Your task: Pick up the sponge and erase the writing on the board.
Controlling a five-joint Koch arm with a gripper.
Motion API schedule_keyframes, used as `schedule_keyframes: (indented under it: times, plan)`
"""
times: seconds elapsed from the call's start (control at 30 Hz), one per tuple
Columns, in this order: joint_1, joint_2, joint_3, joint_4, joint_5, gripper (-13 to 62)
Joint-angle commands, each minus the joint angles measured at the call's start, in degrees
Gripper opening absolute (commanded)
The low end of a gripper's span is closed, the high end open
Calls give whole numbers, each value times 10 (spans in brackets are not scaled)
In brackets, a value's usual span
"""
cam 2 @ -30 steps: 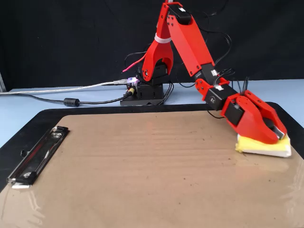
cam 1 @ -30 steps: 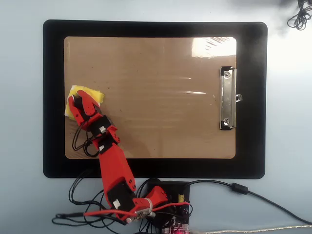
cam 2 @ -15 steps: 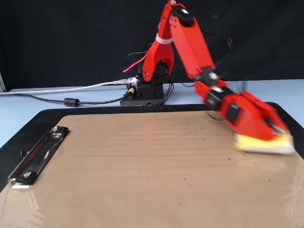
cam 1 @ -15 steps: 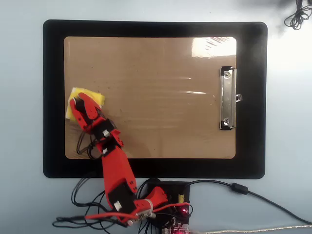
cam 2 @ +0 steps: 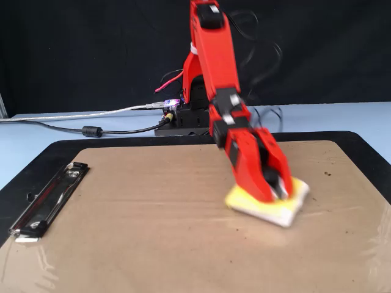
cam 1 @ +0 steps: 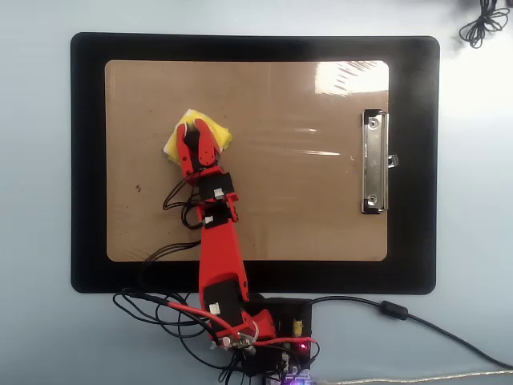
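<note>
The brown board (cam 1: 280, 200) (cam 2: 153, 220) lies on a black mat, its silver clip (cam 1: 373, 161) (cam 2: 47, 199) at the right in the overhead view. No writing shows on it, only a few dark specks. The yellow sponge (cam 1: 218, 135) (cam 2: 290, 204) rests flat on the board, left of centre in the overhead view. My red gripper (cam 1: 194, 133) (cam 2: 276, 190) presses down on top of the sponge, shut on it and hiding its middle.
The black mat (cam 1: 88, 160) (cam 2: 43, 159) frames the board on a pale blue table. The arm's base and cables (cam 1: 256, 337) (cam 2: 183, 119) sit just off the mat's near edge. A grey cable (cam 1: 417, 321) trails right from there.
The gripper has swept the sponge from the board's left edge toward its middle and farther from the base in the overhead view; the arm is blurred with motion.
</note>
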Motion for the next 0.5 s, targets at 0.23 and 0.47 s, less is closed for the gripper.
schedule_keyframes:
  times: [0.23,0.47]
  plan:
    - [-87,398,382,56,0,-79]
    - [-106,-54,-99,60,0,-79]
